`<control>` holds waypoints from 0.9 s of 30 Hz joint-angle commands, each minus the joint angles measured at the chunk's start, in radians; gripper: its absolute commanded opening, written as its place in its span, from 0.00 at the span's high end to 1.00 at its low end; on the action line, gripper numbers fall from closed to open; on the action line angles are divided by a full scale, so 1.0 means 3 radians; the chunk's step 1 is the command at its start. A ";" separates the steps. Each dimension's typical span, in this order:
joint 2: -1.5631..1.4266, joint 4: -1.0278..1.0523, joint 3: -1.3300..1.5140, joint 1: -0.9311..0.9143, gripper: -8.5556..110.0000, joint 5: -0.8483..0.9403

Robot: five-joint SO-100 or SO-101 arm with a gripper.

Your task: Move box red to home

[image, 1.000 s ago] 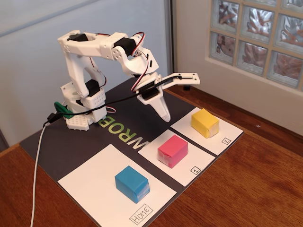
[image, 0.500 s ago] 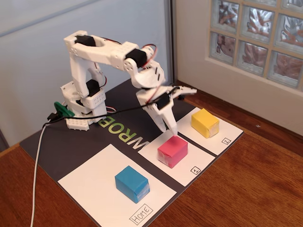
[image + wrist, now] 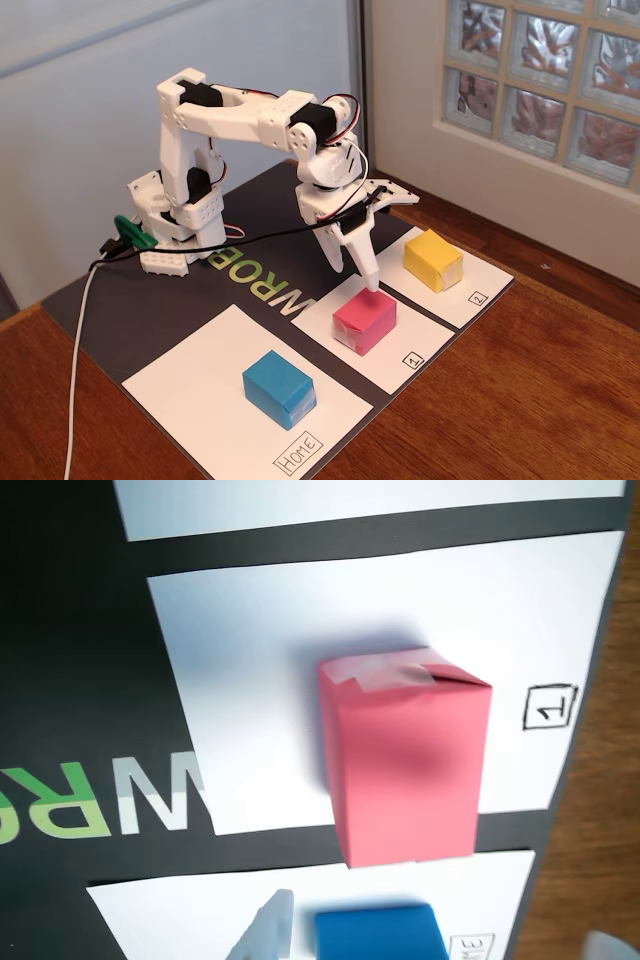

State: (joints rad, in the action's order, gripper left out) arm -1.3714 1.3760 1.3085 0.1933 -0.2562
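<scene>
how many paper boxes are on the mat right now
3: the red box on sheet 1, the yellow box on sheet 2, the blue box on the Home sheet.

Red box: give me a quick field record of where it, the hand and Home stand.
red box: on sheet 1, ungrasped
hand: open, one fingertip at the box's top
Home sheet: holds the blue box
yellow box: on sheet 2
task state: red box not yet moved

The arm reaches forward, wrist bent down, gripper spread wide.
</scene>
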 commanded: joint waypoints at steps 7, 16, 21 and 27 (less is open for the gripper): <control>0.0133 -0.0026 -0.0199 0.0010 0.56 0.0169; 0.0465 -0.0215 -0.0210 -0.0072 0.57 0.0337; 0.0598 -0.0266 -0.0235 -0.0082 0.57 0.0353; 0.0741 -0.0332 -0.0240 -0.0082 0.57 0.0353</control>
State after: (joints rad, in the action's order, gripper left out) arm -1.1459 1.2916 1.2839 0.1687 -0.1580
